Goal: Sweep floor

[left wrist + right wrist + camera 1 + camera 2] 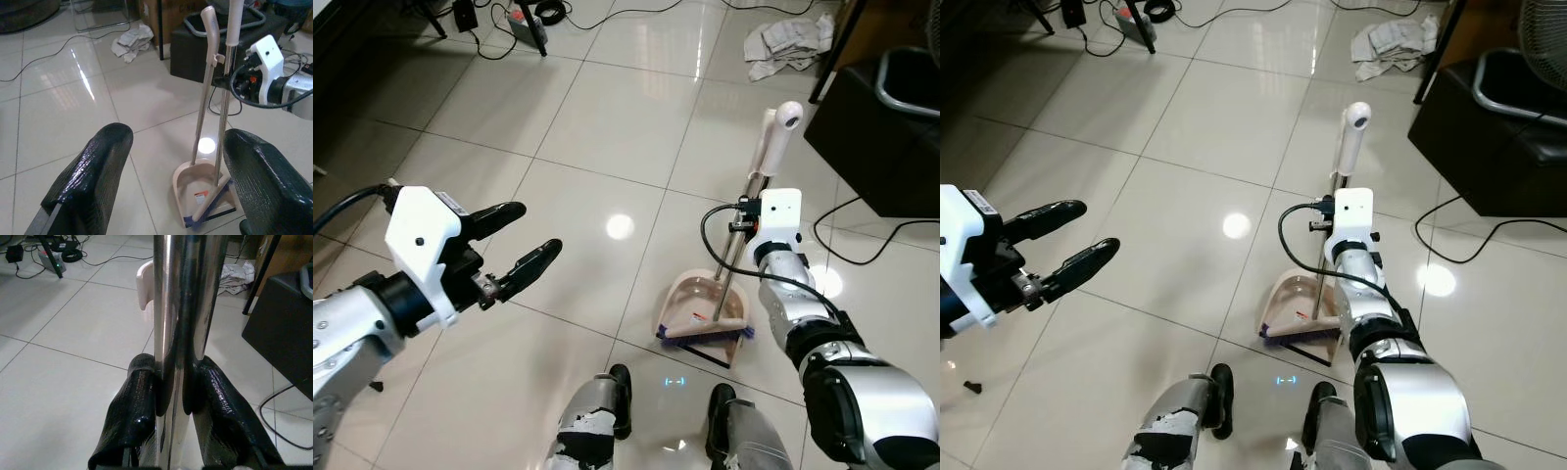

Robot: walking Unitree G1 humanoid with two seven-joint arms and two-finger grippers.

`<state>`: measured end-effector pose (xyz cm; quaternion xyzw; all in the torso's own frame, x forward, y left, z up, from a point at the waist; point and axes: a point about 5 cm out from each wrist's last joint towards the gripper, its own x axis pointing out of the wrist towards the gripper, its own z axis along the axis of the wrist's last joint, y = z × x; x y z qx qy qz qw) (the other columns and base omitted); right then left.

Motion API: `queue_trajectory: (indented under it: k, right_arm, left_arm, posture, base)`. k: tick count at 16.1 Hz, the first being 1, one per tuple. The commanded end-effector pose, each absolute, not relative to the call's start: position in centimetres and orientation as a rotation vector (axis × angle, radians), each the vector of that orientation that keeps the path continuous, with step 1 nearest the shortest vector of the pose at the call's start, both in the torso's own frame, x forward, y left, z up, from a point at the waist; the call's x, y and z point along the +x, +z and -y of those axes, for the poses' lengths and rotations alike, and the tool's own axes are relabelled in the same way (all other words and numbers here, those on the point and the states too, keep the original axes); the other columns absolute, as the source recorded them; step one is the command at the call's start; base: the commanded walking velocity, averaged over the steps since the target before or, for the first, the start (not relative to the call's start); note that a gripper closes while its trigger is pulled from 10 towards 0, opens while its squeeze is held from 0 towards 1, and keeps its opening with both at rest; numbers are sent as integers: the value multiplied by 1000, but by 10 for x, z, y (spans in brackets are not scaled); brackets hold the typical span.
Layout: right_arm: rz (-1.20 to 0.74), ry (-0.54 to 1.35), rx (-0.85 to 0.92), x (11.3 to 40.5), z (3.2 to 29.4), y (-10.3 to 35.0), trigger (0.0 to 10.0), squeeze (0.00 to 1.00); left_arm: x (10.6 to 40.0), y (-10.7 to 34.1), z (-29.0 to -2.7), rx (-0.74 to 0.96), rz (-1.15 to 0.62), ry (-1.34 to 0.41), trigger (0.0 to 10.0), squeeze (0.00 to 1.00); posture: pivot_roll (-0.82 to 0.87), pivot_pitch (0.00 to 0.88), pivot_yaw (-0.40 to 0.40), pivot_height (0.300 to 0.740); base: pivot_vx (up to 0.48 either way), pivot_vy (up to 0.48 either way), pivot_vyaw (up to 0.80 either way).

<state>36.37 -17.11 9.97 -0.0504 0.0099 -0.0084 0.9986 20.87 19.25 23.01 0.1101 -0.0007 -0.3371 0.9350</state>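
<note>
A broom with a silver pole (736,257) and a white grip (783,127) stands upright, its purple bristles (705,338) resting in a beige dustpan (697,297) on the tiled floor. The dustpan's beige handle (208,73) rises beside the pole. My right gripper (173,377) is shut on the silver pole (181,298) about midway up, in front of me to the right. My left gripper (536,228) is held out at the left, open and empty, well apart from the broom. In the left wrist view, the dustpan (198,183) sits between the fingers (93,171).
A black cabinet (881,137) stands close behind the broom on the right, with cables (862,245) trailing on the floor beside it. A crumpled cloth (790,41) lies at the back. A power strip and cords (524,20) lie at the far left. My feet (619,392) stand on the near side of the dustpan.
</note>
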Motion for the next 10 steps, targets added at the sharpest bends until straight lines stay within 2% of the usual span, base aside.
queue_trajectory:
  k: [1, 10]
  right_arm:
    - [-3, -9, -80, 360, 167, 96, 0, 0]
    - [177, 38, 44, 354, 138, 109, 0, 0]
  left_arm:
    - [209, 227, -193, 227, -2, -680, 10000, 0]
    - [225, 210, -184, 176, 30, -678, 10000, 0]
  posture:
    - [378, 320, 125, 740]
    - [220, 286, 103, 740]
  base:
    - [0, 0, 0]
    - [0, 0, 0]
